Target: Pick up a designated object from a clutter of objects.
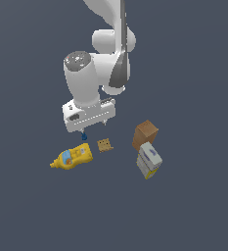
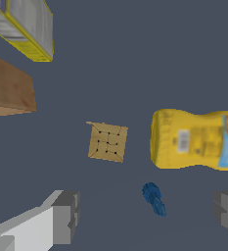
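Grey floor (image 1: 193, 211) (flat, apparently): bottle (image 1: 72, 158), box (image 1: 145, 134).

From my wrist, the yellow bottle (image 2: 196, 139), brown box (image 2: 10, 88) and carton (image 2: 25, 24) run off-frame; the blue item (image 1: 84, 137) is perhaps too small to identify.

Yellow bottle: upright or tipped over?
Tipped over. The yellow bottle lies on its side in the exterior view, long axis along the floor, label facing up; the wrist view shows only part of it from above.
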Controlling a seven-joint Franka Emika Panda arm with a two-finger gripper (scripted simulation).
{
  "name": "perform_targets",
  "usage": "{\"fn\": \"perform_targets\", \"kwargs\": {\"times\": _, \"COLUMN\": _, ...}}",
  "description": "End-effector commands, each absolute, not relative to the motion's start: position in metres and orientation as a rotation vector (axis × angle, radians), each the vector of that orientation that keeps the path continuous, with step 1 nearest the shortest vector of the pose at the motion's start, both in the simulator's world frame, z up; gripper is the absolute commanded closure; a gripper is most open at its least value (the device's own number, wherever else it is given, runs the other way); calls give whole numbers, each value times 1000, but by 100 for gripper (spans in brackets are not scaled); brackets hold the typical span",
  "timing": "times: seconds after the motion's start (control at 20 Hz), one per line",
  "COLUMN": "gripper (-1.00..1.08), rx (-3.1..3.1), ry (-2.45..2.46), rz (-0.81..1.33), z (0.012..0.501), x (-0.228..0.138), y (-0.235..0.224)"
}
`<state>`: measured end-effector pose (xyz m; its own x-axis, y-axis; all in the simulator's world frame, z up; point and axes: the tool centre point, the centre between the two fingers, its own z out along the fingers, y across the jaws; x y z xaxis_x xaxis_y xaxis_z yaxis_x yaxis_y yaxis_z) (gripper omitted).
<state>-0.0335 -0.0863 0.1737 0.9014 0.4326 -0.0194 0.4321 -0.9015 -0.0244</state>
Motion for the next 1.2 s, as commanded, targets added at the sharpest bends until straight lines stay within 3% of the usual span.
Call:
{"fn": "perform_targets", "kwargs": {"times": 0.0, "gripper": -92, "rx": -3030, "ry": -753, "rz": 30, "z": 162, "x": -39, "y": -97}}
{"fn": "perform_targets", "kwargs": {"times": 1.15, "gripper": -92, "rx": -2934, "ry": -1122, "rz": 0, "z": 93, "x": -86, "y": -162}}
